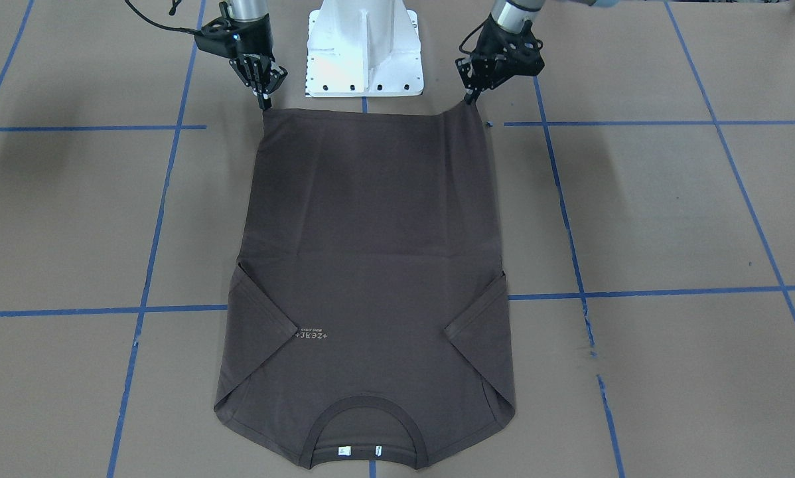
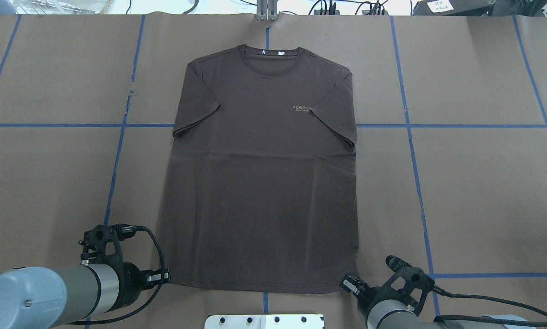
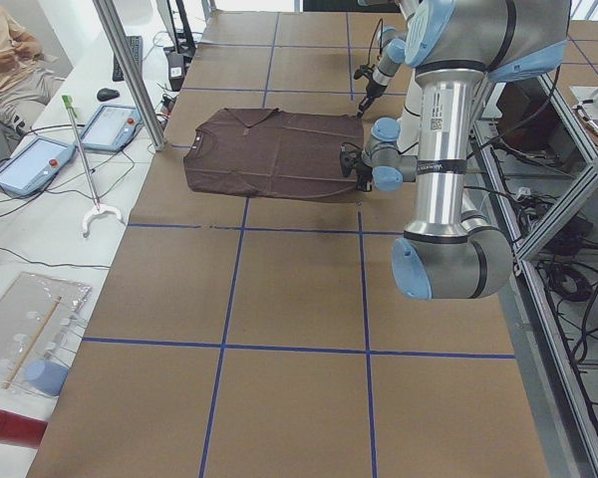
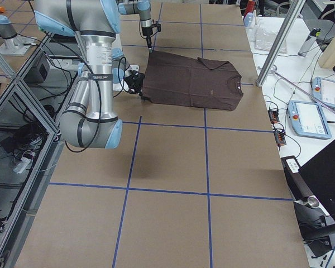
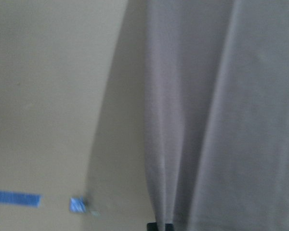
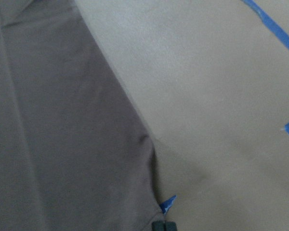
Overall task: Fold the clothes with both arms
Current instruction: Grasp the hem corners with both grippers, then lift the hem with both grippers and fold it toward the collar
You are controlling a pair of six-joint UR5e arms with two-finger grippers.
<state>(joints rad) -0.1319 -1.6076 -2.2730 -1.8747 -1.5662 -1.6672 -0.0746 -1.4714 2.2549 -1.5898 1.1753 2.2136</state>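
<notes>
The dark brown T-shirt (image 1: 371,265) lies flat and face up on the brown table, collar (image 2: 269,57) at the far side, hem toward the robot base. Both sleeves are folded in over the chest. My left gripper (image 1: 469,99) is shut on the hem corner on its side; it also shows in the overhead view (image 2: 166,275). My right gripper (image 1: 265,103) is shut on the other hem corner, also seen from overhead (image 2: 349,283). Both corners are pinched and slightly raised. The wrist views show cloth (image 5: 221,115) (image 6: 62,134) running into closed fingertips at the bottom edge.
The white bolted pedestal base (image 1: 364,50) stands just behind the hem between the arms. Blue tape lines (image 1: 636,292) grid the brown table. Beyond the far edge, a side bench holds tablets (image 3: 30,164) and a seated person (image 3: 10,50).
</notes>
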